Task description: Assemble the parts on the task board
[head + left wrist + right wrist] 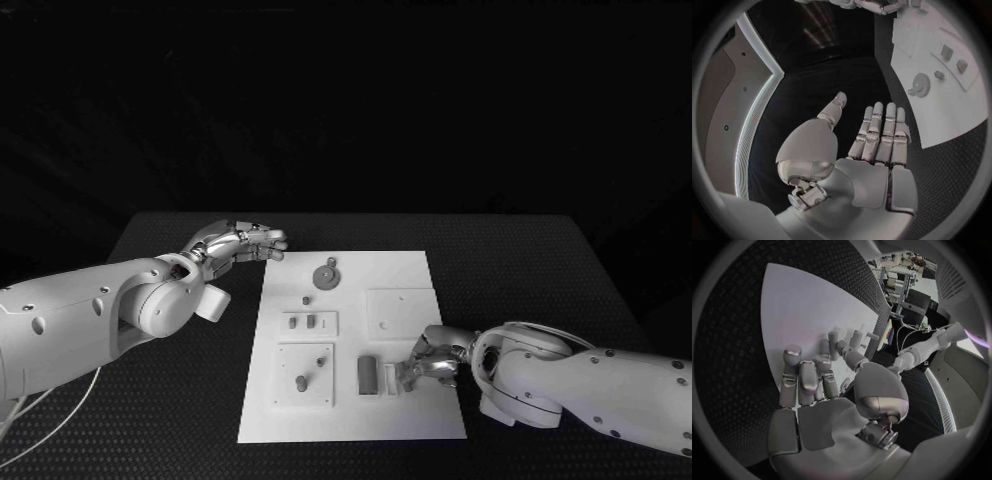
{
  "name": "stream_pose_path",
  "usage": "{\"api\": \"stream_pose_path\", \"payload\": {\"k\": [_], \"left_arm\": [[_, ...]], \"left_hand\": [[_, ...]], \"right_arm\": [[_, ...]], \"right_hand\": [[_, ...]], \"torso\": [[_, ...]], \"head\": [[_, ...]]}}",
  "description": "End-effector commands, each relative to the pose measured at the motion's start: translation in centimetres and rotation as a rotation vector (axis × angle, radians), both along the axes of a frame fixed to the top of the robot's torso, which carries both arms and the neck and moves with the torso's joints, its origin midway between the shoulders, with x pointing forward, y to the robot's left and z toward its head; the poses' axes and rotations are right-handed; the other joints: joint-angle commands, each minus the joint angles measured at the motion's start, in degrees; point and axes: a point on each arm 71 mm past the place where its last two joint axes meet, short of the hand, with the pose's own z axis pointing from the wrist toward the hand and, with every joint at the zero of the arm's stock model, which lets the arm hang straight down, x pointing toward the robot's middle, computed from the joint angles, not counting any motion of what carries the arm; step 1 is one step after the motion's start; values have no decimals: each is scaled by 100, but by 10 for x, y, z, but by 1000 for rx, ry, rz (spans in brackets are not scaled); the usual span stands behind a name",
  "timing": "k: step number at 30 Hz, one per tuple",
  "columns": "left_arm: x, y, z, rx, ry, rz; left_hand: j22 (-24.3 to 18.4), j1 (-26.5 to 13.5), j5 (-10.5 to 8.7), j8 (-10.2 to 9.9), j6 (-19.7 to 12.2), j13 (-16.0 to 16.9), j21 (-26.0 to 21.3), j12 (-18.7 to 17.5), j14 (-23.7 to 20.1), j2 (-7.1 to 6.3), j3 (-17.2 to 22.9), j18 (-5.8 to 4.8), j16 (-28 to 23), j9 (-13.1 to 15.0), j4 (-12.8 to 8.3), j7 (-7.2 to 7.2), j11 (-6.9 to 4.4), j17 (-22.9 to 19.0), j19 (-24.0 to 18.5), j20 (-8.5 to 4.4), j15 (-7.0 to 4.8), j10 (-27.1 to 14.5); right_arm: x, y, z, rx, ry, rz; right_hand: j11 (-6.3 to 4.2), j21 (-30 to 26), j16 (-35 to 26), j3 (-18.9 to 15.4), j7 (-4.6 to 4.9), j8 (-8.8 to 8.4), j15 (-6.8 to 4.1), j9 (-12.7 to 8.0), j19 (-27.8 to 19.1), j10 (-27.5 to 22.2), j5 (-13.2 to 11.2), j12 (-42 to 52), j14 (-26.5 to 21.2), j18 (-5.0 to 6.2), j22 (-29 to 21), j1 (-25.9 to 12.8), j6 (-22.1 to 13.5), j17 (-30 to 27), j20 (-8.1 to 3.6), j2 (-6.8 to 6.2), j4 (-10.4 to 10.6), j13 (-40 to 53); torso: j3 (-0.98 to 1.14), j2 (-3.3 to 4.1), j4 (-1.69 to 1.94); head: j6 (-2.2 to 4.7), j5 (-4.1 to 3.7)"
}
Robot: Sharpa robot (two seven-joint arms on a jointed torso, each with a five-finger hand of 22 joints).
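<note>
From the head camera, you see a white board (411,420) lying in the middle of a black table (173,420). Your left hand (238,243) hovers off the board's far left corner, at about ten o'clock from its centre, fingers loosely extended and holding nothing. Near that corner a gear (330,276) lies flat on the board. Your right hand (428,366) is over the board's near right part, at about five o'clock, fingertips down beside a dark upright block (368,375); you cannot tell from here whether it grips anything.

From the left wrist camera, your left hand (870,145) is open over bare table, fingers straight and side by side, thumb apart. The gear (919,85) lies on the board beyond.

From the right wrist camera, your right hand (820,390) reaches over the board (804,305), fingers slightly bent beside several upright pegs (834,338). Whether it touches them, you cannot tell.
</note>
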Motion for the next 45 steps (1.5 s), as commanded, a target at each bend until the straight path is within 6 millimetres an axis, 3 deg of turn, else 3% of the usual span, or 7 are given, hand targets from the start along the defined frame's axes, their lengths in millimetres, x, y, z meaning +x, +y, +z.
{"api": "stream_pose_path", "payload": {"k": [1, 18, 45], "left_arm": [[1, 0, 3, -7, -24, 2], [0, 0, 1, -7, 0, -11], [-1, 2, -1, 0, 27, -18]], "left_hand": [[-9, 22, 4, -20, -41, -9, 29, 11, 8, 19, 39, 92, -21, -7, 9, 19, 21, -10, 52, -1, 19, -32], [-42, -4, 4, -14, -35, -31, 27, 16, 40, 21, 45, 107, -35, -9, 8, 37, 44, -29, 61, 4, 17, -20], [-86, 4, 3, -2, -24, -69, 19, 11, 41, -2, 67, 105, -72, -11, 8, 33, 66, -60, 31, 19, 28, -30]], "right_arm": [[-1, 3, 2, 67, 3, -54], [-6, 12, -2, 65, 93, -29], [-2, 14, -3, 43, 60, -37]], "right_hand": [[-21, 16, -24, -1, 78, 37, -12, 24, -14, 39, 16, -33, -14, 153, 7, 1, -42, 1, -7, 27, 5, 6], [-25, 16, -30, -18, 74, 29, -20, 13, -13, 37, 16, -38, -28, 153, 12, 5, -36, -22, -10, 25, 6, 12], [-23, -12, -57, -106, 76, 2, -18, -32, -34, 24, 15, -68, -63, 153, 17, -138, -12, -45, 17, 36, 22, 30]], "torso": [[5, 0, 1], [-6, -2, 1], [-2, -1, 6]], "head": [[-1, 4], [-18, 18], [-42, 27]]}}
